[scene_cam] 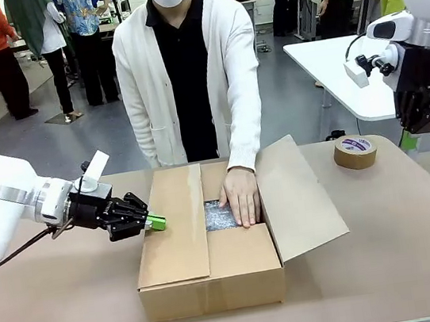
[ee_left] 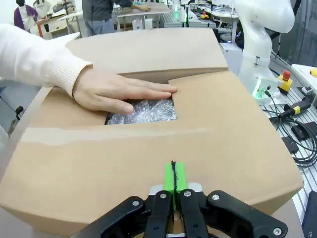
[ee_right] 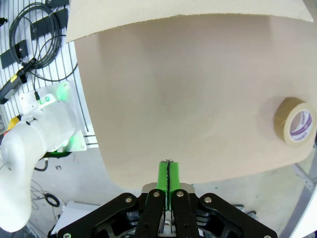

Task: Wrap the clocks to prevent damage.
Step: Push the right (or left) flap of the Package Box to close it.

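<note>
An open cardboard box [scene_cam: 211, 277] stands mid-table, and bubble wrap [scene_cam: 218, 215] shows through its opening. The clocks are hidden. A person's hand [scene_cam: 241, 195] lies flat on the wrap and on the near flap. My left gripper [scene_cam: 157, 222] is shut, empty, its green tips at the folded-down left flap [scene_cam: 173, 231]. In the left wrist view the left gripper [ee_left: 175, 177] rests against the box's cardboard [ee_left: 148, 153], with the bubble wrap [ee_left: 143, 111] and the hand [ee_left: 119, 91] beyond. My right gripper [scene_cam: 410, 138] hangs shut above the table's right edge; the right wrist view shows the right gripper [ee_right: 169, 173] over the bare tabletop.
A roll of brown tape [scene_cam: 355, 152] lies on the table at the far right, also seen as the tape roll [ee_right: 297, 121] from the right wrist. The box's right flap [scene_cam: 300, 197] stands open, slanting outward. The person stands at the far edge behind the box.
</note>
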### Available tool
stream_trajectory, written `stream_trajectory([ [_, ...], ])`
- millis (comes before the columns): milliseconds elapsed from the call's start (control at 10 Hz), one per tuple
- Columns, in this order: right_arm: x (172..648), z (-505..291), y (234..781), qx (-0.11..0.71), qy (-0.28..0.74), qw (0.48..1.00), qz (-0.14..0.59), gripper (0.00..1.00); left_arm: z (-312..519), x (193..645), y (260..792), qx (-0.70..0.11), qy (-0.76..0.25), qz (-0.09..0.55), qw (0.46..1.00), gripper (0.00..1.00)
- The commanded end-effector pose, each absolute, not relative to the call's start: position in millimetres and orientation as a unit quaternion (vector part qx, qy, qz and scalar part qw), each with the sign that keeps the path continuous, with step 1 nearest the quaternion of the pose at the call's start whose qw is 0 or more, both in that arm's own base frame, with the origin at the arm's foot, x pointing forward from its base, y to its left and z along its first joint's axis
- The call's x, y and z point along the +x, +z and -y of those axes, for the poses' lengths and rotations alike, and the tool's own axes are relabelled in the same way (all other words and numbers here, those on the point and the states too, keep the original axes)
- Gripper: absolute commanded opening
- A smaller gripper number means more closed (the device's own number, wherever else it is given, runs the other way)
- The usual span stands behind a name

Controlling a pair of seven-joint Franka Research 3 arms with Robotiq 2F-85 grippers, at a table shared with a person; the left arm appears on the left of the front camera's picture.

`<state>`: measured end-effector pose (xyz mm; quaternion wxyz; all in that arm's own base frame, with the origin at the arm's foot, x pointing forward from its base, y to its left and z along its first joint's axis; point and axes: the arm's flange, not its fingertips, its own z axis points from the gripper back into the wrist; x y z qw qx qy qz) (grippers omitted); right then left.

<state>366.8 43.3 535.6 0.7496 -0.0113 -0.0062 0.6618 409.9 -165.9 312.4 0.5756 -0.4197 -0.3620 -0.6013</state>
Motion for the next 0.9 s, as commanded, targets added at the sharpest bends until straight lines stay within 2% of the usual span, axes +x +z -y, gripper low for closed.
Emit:
stream_trajectory([
  [0,366.3,-40.9,535.4,-0.013,0.664,0.747,0.003,0.01,170.2,414.3,293.6,-0.385,-0.61,0.374,0.583,0.0],
  [300,366.3,-40.9,535.4,-0.013,0.664,0.747,0.003,0.01,167.3,412.8,288.2,-0.346,-0.632,0.362,0.591,0.0],
  [400,366.3,-40.9,535.4,-0.013,0.664,0.747,0.003,0.01,166.7,404.9,294.9,-0.356,-0.638,0.356,0.583,0.0],
  [500,366.3,-40.9,535.4,-0.013,0.664,0.747,0.003,0.01,166.7,411.4,312.2,-0.409,-0.61,0.362,0.574,0.0],
  [800,366.3,-40.9,535.4,-0.013,0.664,0.747,0.003,0.01,166.7,411.4,312.2,-0.409,-0.61,0.362,0.574,0.0],
])
